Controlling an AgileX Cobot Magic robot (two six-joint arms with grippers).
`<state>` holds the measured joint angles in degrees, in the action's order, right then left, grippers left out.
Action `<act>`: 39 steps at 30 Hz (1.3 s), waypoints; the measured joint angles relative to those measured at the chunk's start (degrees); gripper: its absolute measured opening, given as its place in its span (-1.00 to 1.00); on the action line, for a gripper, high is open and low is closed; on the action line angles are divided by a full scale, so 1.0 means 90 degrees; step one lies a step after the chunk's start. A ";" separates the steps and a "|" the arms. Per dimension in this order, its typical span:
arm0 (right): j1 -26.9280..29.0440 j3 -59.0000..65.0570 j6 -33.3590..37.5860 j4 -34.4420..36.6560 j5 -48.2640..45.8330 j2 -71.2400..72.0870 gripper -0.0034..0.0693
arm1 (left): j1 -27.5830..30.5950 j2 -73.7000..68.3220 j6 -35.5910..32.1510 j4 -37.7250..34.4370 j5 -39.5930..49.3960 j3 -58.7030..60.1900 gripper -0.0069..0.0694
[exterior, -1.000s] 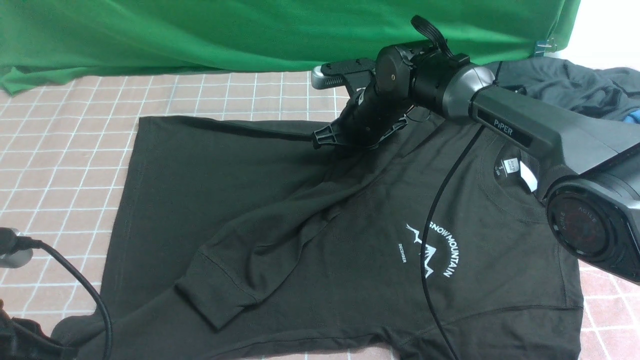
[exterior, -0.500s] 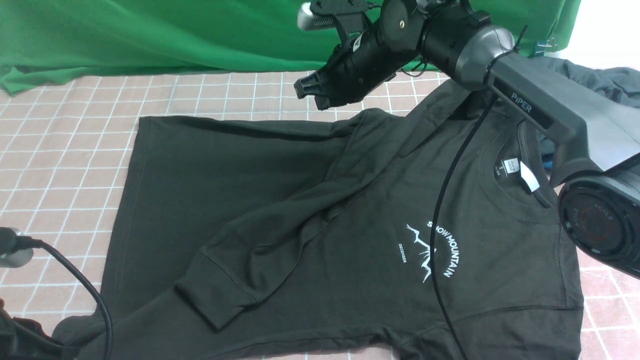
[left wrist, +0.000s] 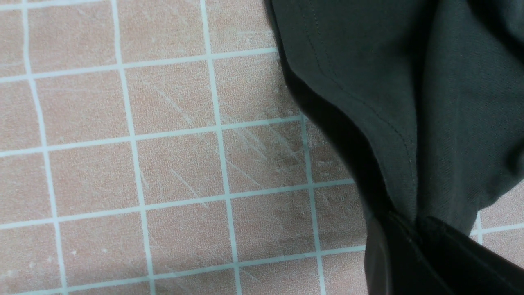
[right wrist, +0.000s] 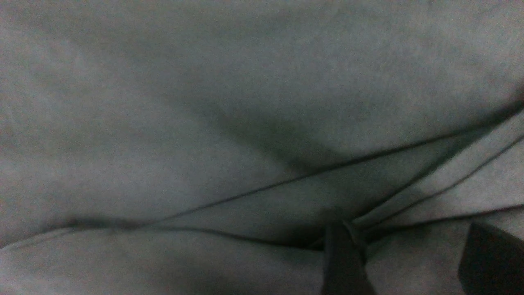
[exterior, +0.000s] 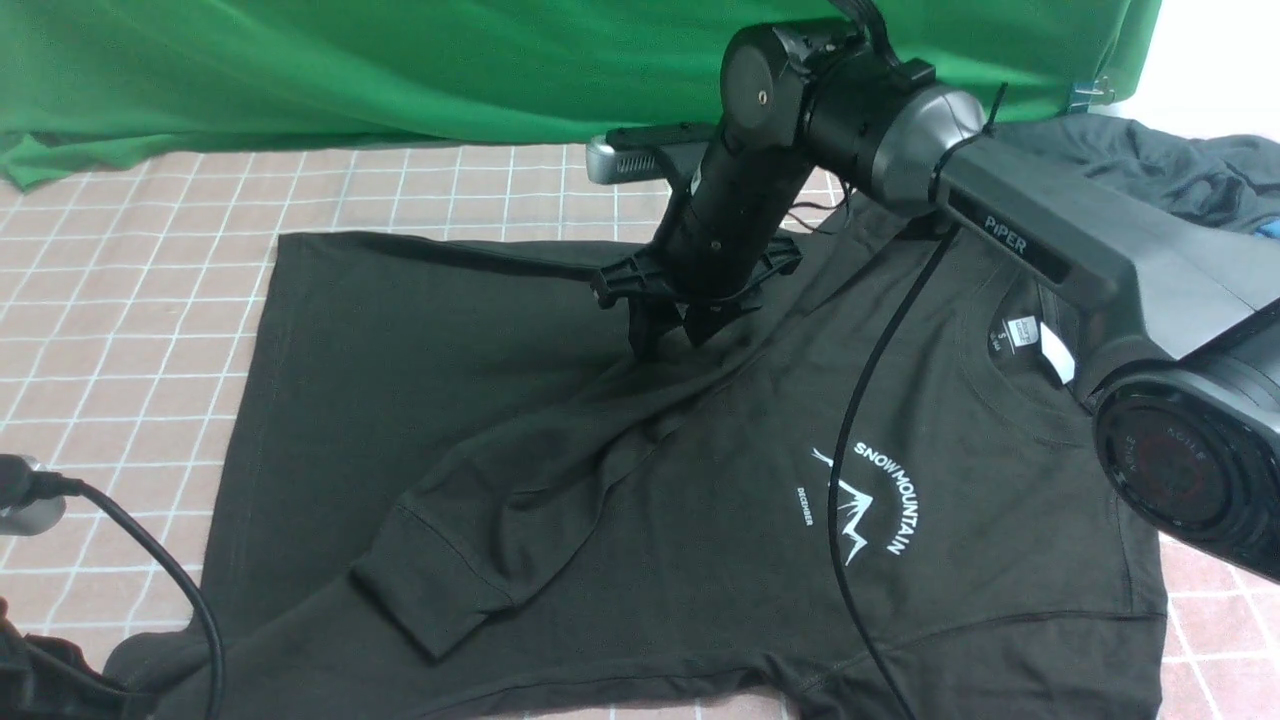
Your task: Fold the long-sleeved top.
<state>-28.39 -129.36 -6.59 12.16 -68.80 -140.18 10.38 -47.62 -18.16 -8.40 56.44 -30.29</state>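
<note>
The black long-sleeved top (exterior: 420, 330) lies spread flat on the checked table, print (exterior: 870, 500) and white neck label (exterior: 1020, 332) facing up. One sleeve (exterior: 520, 480) is folded across the body, its cuff (exterior: 430, 590) near the front. My right gripper (exterior: 668, 338) points down at that sleeve's upper end, open; its fingers (right wrist: 344, 258) stand apart on the fabric (right wrist: 204, 123). In the left wrist view my left gripper (left wrist: 413, 241) is shut on a hemmed edge of the top (left wrist: 450, 102) just above the table.
A green cloth (exterior: 400, 70) hangs along the back. A dark grey garment (exterior: 1150, 165) lies crumpled at the back right with a bit of blue (exterior: 1270, 232) beside it. The right arm's cable (exterior: 850, 480) crosses the print. A black cable (exterior: 170, 570) loops at the front left.
My right gripper, shut and low at the shoulder, rose towards the back edge, then came down on the sleeve's upper end with its jaws open. The left side has not moved.
</note>
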 joint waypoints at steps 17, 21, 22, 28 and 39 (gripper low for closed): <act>0.0019 -0.0033 -0.0301 0.0107 0.0656 -0.0267 0.35 | 0.0000 0.0000 0.0009 -0.0005 0.0000 0.0000 -0.72; 0.0019 -0.0067 -0.0277 0.0107 0.0783 -0.0347 0.32 | 0.0000 0.0000 0.0004 -0.0005 0.0000 0.0000 -0.72; 0.0019 -0.0067 -0.0251 0.0095 0.0791 -0.0348 0.27 | 0.0000 0.0000 0.0004 -0.0005 0.0000 0.0000 -0.72; 0.0019 -0.0067 -0.0088 0.0020 0.0758 -0.0354 -0.34 | 0.0000 0.0000 0.0004 -0.0005 0.0000 0.0000 -0.72; 0.0019 -0.0067 0.0354 -0.0010 0.0526 -0.0301 -0.62 | 0.0000 0.0000 0.0004 -0.0005 0.0000 0.0000 -0.72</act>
<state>-28.21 -129.96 -3.40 12.07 -64.07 -142.90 10.38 -47.62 -18.12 -8.44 56.44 -30.29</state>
